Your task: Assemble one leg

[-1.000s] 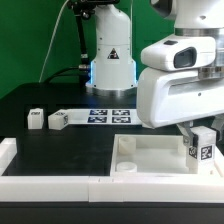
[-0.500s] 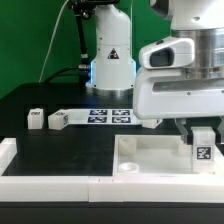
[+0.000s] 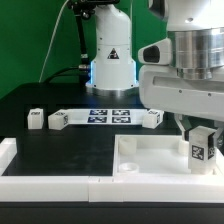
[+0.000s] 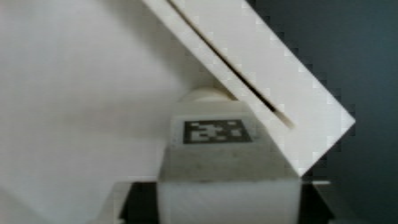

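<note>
At the right edge of the exterior view, we see the gripper [image 3: 201, 135] closed on the leg [image 3: 202, 148], holding it upright, its long axis vertical, tag facing the camera, directly below the jaws. It stands in the near-right corner of the white tray-like part [image 3: 150, 155], low in the frame. In the wrist view the leg [image 4: 217, 140] sits centred between the fingers. We judge the next move is to open the gripper. Other legs [image 3: 57, 119] lie at mid-left.
</note>
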Robot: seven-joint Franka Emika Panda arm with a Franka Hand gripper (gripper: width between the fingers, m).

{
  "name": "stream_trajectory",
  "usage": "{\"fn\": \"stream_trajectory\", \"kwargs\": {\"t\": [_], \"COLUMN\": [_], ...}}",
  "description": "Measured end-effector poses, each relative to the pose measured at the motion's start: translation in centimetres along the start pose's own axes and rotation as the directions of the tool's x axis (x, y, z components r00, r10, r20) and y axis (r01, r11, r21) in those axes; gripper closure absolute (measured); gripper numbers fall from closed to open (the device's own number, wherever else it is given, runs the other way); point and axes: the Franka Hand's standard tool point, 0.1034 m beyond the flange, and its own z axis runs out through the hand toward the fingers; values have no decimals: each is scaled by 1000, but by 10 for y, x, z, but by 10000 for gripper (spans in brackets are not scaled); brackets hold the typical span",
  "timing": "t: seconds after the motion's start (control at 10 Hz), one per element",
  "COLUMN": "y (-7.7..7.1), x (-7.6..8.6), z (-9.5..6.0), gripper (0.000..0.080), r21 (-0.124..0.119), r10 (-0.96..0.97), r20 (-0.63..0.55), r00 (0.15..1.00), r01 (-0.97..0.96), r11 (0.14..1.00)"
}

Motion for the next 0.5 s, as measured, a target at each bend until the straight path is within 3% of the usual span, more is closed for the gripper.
{"fn": "stream_trajectory", "kwargs": {"t": [0.3, 0.5], "y": [0, 0], "x": [0, 0], "z": [0, 0], "gripper": [509, 283], "r21": [0, 0], "r10": [165, 142], "r20": [1, 1], "r00": [986, 990], "r01": [-165, -142], "r11": [986, 990]}}
